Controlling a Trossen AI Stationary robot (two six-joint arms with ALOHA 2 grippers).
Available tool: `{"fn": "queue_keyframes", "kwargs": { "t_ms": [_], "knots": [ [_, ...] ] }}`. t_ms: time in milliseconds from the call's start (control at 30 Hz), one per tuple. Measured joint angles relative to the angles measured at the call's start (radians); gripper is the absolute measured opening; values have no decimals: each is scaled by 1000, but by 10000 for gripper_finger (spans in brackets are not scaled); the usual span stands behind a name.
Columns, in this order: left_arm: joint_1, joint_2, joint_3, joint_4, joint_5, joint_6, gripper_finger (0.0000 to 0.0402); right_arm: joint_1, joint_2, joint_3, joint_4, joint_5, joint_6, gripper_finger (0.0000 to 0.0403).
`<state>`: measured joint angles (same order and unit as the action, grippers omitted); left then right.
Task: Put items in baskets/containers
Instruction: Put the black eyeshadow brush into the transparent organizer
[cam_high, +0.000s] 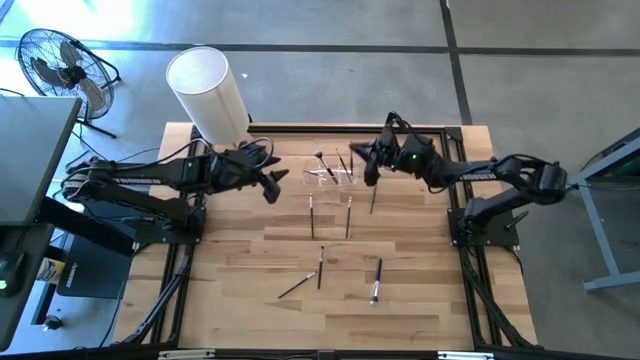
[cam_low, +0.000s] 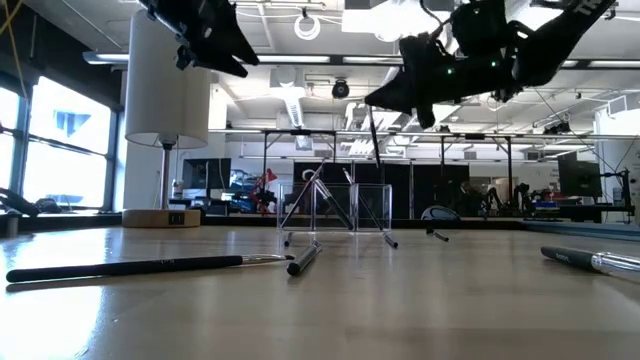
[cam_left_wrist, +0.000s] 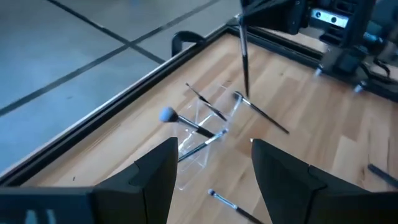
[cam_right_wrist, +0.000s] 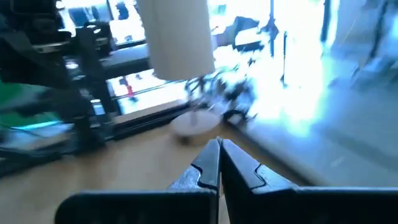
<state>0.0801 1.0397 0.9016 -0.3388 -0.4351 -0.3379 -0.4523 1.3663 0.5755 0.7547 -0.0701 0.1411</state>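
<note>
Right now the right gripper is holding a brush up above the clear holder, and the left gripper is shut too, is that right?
Not quite. The left gripper is open, as the left wrist view shows. The right gripper does hold a brush above the clear holder.

The left gripper (cam_high: 272, 187) is hanging raised with its jaws standing half open. The right gripper (cam_high: 370, 172) is hanging raised opposite it, jaws pressed together, fingertips (cam_right_wrist: 219, 163) touching.

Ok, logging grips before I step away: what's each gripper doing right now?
Left gripper: open, empty, beside the clear holder.
Right gripper: shut on a brush that hangs over the holder.
</note>
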Motion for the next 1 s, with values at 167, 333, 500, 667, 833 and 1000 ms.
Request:
{"fn": "queue_keyframes", "kwargs": {
  "t_ms": [167,333,500,667,833,1000],
  "knots": [
    [21,23,0,-3,-3,-33,201,-76,60,0,60,-20,-80,0],
    [20,57,1,26,-5,-37,201,-92,192,0,142,-69,-97,0],
    [19,79,0,47,-3,-37,201,-91,242,0,135,-55,-45,3],
    [19,79,0,40,-31,-35,201,-91,231,0,87,-53,28,28],
    [19,79,0,32,-32,-58,201,-91,187,0,43,-56,18,57],
    [18,79,0,30,-7,-60,201,-77,76,0,-83,-50,12,66]
  ]
}}
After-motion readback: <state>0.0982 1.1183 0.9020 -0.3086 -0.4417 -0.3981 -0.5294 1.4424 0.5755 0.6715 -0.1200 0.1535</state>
